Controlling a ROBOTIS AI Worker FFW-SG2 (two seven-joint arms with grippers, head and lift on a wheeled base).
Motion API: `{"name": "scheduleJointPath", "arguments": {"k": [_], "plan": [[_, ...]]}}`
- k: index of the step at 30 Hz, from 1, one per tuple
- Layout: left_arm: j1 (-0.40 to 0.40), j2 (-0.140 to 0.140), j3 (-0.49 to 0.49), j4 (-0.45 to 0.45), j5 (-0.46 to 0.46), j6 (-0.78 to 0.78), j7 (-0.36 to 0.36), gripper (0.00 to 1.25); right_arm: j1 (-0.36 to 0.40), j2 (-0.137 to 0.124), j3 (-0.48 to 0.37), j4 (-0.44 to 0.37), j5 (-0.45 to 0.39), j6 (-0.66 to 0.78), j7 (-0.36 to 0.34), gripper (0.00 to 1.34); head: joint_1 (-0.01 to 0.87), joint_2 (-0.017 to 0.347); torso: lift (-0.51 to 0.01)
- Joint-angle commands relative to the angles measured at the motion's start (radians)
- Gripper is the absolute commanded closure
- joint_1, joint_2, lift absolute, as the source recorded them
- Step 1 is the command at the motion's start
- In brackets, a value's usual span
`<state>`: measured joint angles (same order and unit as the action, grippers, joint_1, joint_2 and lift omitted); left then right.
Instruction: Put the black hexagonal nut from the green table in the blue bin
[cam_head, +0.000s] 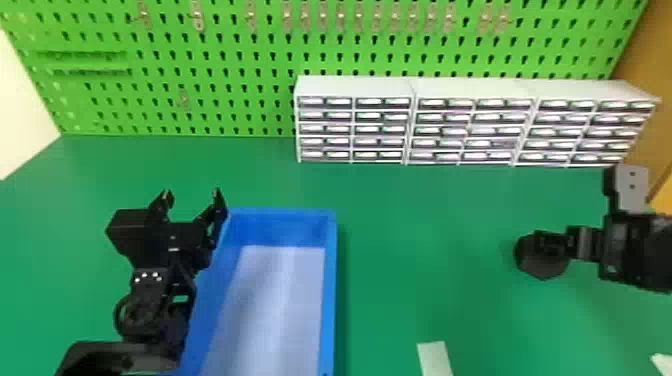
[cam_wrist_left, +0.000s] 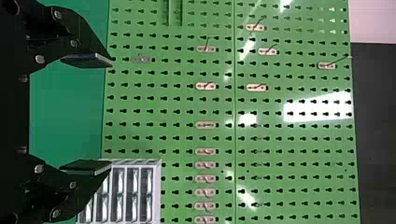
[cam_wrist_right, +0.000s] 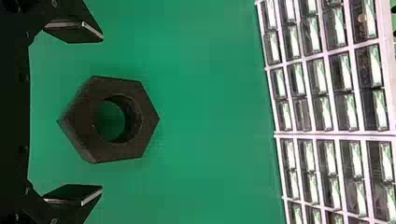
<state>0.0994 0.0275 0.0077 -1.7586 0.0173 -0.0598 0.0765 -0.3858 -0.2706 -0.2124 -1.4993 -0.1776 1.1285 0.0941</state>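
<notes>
hanging over the black hexagonal nut, the right gripper has fingers spread open

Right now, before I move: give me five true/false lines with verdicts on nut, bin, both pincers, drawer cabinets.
1. The black hexagonal nut is in the blue bin. False: it lies on the green table.
2. Green shows through the nut's hole. True.
3. The right pincer is open. True.
4. The left pincer is shut. False: open.
5. The drawer cabinets stand by the pegboard. True.
</notes>
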Motion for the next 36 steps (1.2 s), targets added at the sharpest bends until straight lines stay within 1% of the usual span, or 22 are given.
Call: {"name": "scheduleJointPath", "arguments": {"k": [1,4,7,16,21,31,36], "plan": [[-0.001,0.000,0.000,0.001,0.000,0.000,-0.001,0.47,-0.038,-0.018,0.011,0.044,0.017,0.022,0.013,0.15,0.657,0.057,-0.095],[-0.003,0.000,0.002,-0.001,0.000,0.000,0.000,0.47,-0.059,-0.025,0.021,0.076,0.029,0.025,0.027,0.16,0.657,0.057,-0.095],[-0.003,0.000,0.002,0.001,0.000,0.000,-0.001,0.47,-0.085,-0.030,0.030,0.114,0.058,0.027,0.047,0.15,0.657,0.057,-0.095],[-0.006,0.000,0.002,-0.001,-0.002,0.000,0.000,0.47,-0.154,-0.024,0.030,0.208,0.170,0.022,0.113,0.15,0.657,0.057,-0.095],[-0.006,0.000,0.003,0.001,-0.002,0.000,0.000,0.47,-0.185,-0.022,0.034,0.271,0.217,0.019,0.148,0.15,0.657,0.057,-0.095],[-0.007,0.000,0.000,-0.001,-0.004,0.000,0.000,0.47,-0.239,-0.022,0.045,0.392,0.288,-0.003,0.173,0.15,0.657,0.057,-0.095],[-0.009,0.000,0.000,0.001,-0.005,0.000,0.000,0.47,-0.263,-0.021,0.048,0.435,0.322,-0.021,0.185,0.15,0.657,0.057,-0.095]]}}
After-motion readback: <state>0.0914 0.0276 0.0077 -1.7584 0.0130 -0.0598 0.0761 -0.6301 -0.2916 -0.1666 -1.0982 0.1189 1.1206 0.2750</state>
